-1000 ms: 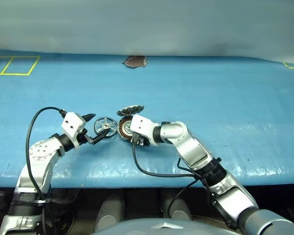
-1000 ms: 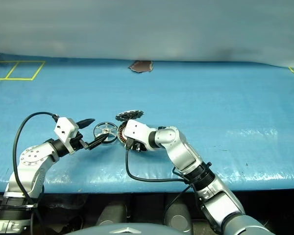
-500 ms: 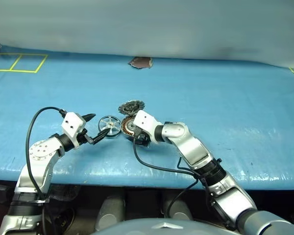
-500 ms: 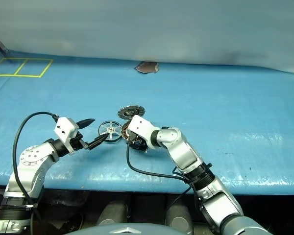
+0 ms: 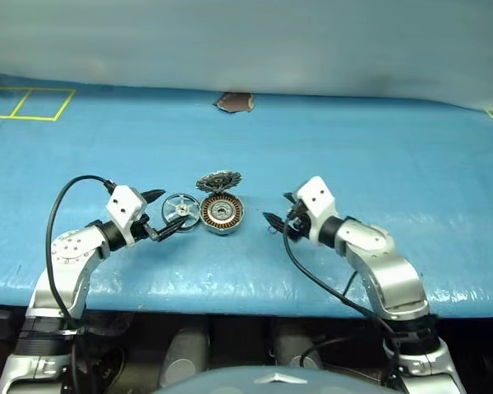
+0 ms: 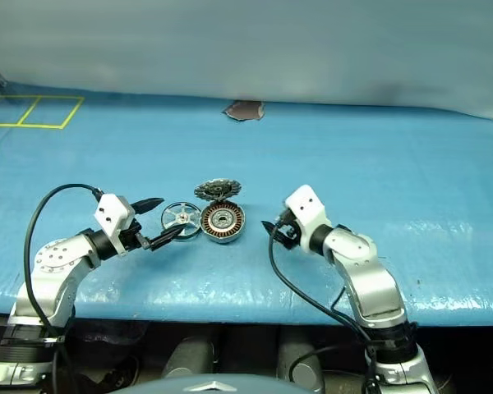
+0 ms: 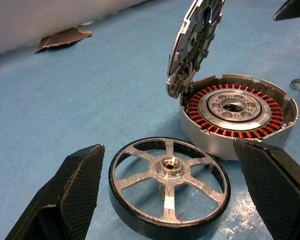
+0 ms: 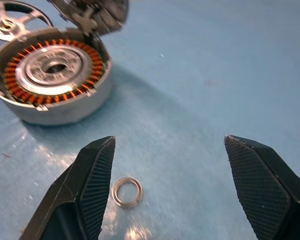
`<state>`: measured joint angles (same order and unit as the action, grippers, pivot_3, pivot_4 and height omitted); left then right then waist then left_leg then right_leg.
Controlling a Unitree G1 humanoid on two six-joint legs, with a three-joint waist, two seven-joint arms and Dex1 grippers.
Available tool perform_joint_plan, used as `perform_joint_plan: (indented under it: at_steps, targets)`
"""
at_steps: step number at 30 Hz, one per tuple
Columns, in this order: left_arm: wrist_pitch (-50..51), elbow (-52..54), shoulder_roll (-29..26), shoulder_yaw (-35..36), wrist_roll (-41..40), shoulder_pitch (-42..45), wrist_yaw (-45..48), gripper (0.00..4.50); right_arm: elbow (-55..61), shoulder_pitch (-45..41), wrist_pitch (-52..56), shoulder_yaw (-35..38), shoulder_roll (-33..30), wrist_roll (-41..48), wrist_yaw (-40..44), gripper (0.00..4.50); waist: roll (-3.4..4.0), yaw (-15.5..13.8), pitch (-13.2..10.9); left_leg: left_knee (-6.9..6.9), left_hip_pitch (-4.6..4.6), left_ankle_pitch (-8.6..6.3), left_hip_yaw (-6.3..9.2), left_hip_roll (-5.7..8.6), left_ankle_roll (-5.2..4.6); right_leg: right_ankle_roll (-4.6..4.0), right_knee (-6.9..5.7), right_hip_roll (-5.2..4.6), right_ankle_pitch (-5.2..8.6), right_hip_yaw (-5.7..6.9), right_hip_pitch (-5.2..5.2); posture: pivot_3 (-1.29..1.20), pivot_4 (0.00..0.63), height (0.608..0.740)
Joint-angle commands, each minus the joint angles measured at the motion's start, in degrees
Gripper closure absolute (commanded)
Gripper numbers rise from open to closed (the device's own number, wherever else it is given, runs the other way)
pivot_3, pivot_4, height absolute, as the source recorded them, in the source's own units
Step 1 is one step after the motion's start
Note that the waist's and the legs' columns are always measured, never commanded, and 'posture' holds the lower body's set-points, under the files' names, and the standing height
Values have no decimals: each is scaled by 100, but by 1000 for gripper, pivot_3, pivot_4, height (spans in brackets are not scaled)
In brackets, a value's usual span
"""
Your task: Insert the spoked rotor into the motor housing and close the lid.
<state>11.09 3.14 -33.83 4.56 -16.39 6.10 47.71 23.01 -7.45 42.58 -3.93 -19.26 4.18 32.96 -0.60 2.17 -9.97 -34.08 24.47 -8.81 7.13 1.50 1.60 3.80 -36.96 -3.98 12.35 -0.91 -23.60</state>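
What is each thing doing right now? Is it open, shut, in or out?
Lid: standing open, hinged at the housing's edge.
Motor housing: open, copper windings showing, no rotor inside.
Spoked rotor: out, lying flat on the table beside the housing.
Small washer: loose on the table.
Left pincer: open near the rotor.
Right pincer: open, holding nothing.

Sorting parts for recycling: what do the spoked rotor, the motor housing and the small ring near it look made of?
Spoked rotor: bare silvery metal, machined spokes, dark outer rim.
Motor housing: matte grey metal shell, probably aluminium, holding copper-coloured windings.
Small ring: dull steel-looking metal washer, likely.
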Motion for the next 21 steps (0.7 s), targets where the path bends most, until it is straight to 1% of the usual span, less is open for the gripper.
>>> perform_joint_plan:
  at_steps: [1, 4, 9, 18, 21]
  targets:
    - [26, -64, -43, -41, -40, 202, 102, 0, -100, 72, -119, 146, 132, 145, -263, 836, 0, 17, 0, 0, -3, 0, -4, -3, 0, -1, -1, 0, -1, 0, 0, 0, 150, 740]
    - [1, -152, -41, -97, -1, 294, 123, 0, -251, 146, -139, 59, 236, 170, -407, 836, 1, 9, 0, -3, -4, 0, -4, -9, 0, -4, -2, 7, -4, 0, 1, 0, 150, 740]
    - [-46, -229, -45, -125, 30, 342, 147, 0, -390, 238, -183, -283, 419, 184, -514, 836, 0, 4, 0, -1, -2, 0, -4, -8, 0, -4, 2, 6, -5, -1, 1, 0, 150, 740]
    - [-75, -248, -41, -137, 57, 333, 109, 0, -714, 416, -168, -569, 373, 74, -702, 836, -1, -10, 2, -8, -4, 0, -3, -7, 0, -2, 1, 6, -6, 0, 7, 0, 150, 740]
    - [-90, -251, -39, -132, 75, 331, 95, 0, -781, 468, -190, -602, 298, 13, -776, 1419, -3, -11, 4, -8, -5, 0, -3, -7, 0, -2, 1, 6, -6, -1, 8, 0, 150, 740]
